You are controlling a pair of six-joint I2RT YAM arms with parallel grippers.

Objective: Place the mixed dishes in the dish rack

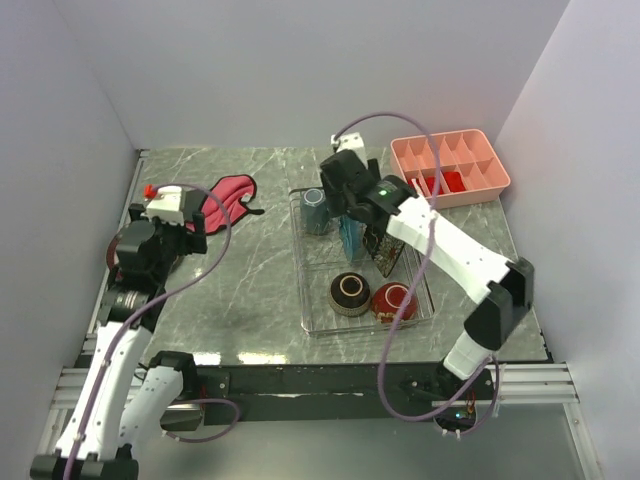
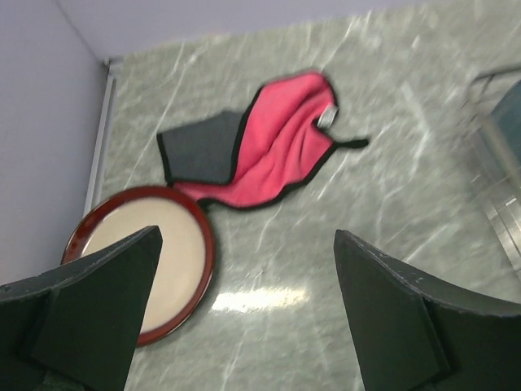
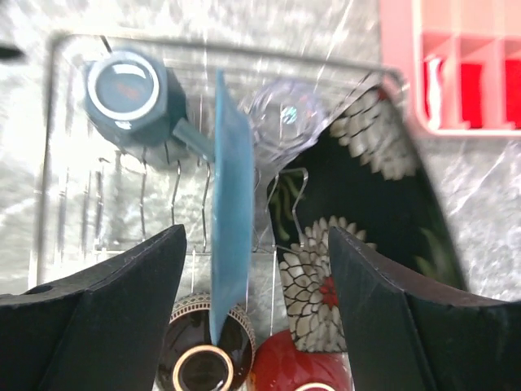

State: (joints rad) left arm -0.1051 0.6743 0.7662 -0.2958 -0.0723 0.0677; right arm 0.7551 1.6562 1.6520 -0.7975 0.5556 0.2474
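R end effector (image 3: 256,235) wide open over blue plate (image 3: 231,204) (upright in rack (image 3: 54,122)).

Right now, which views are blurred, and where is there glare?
Right wrist view: smeared, the flowered plate and pink tray worst. Left wrist view: mostly sharp, rack edge blurred, a glare patch on the table. Top view: sharp.
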